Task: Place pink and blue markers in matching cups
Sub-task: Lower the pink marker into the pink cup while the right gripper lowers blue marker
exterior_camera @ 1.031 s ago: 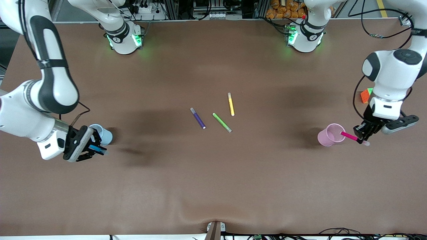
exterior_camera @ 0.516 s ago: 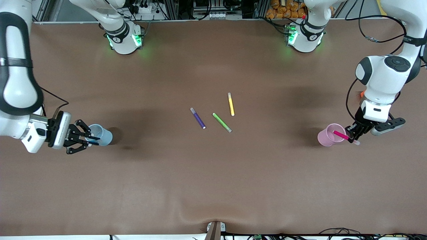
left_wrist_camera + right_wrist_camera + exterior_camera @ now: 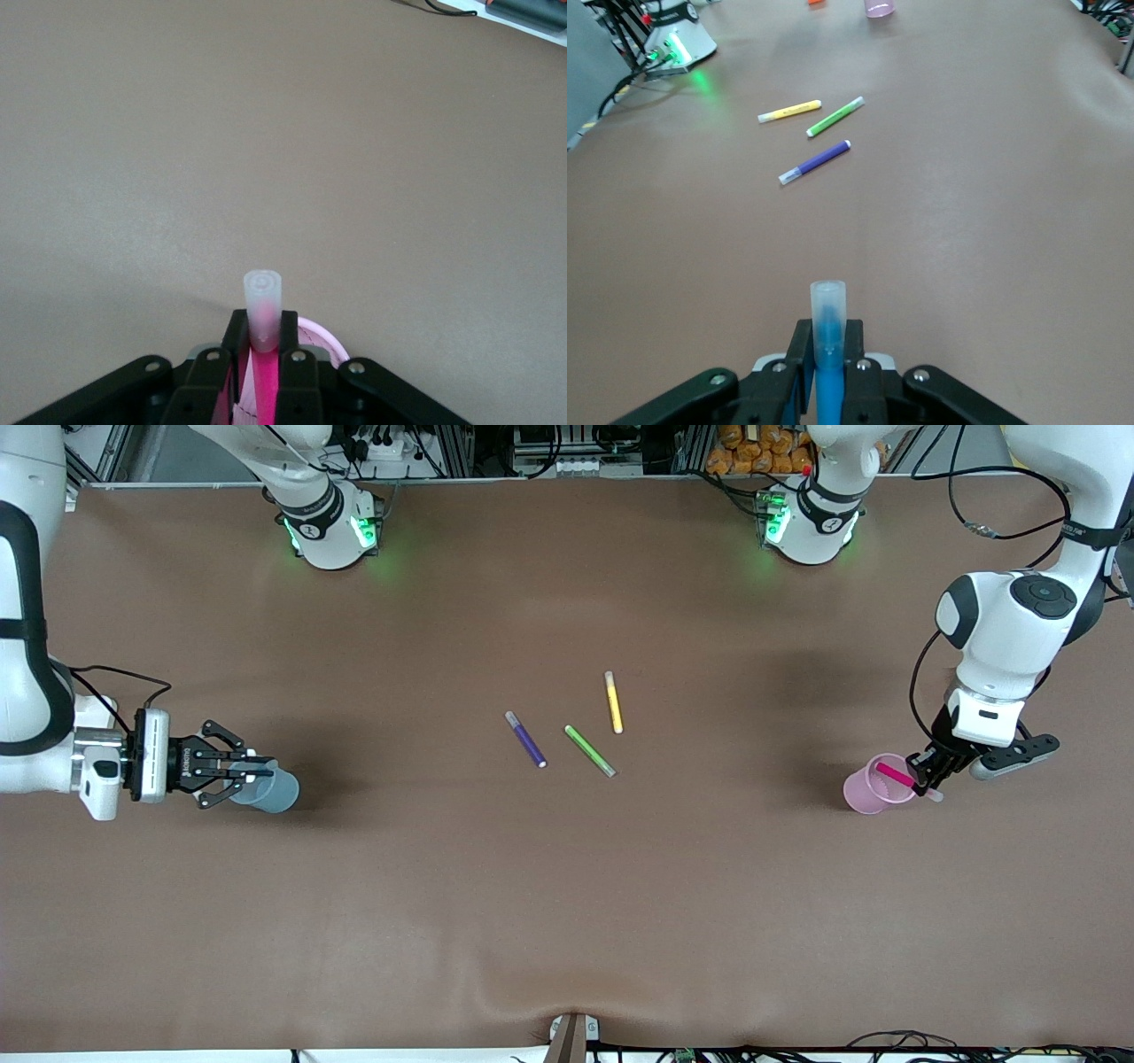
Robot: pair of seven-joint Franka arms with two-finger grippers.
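I've swung my right tool (image 3: 252, 769) with the blue marker (image 3: 827, 354) over the blue cup (image 3: 268, 788); my left tool (image 3: 921, 781) brought the pink marker (image 3: 895, 775) over the pink cup (image 3: 864, 790).

Right hand (image 3: 825, 354): black fingers (image 3: 800, 350) clamped on the blue marker (image 3: 827, 341), whose pale translucent end sticks out past the fingertips. The hand is up over the brown table (image 3: 983, 230).

Lying loose on the table, close together but apart: purple marker (image 3: 815, 162), green marker (image 3: 834, 116), yellow marker (image 3: 789, 111).

Pink cup (image 3: 879, 8), upright, well apart from the markers.

Green-lit arm base (image 3: 678, 44) with cables; small orange object (image 3: 816, 3) near the pink cup.
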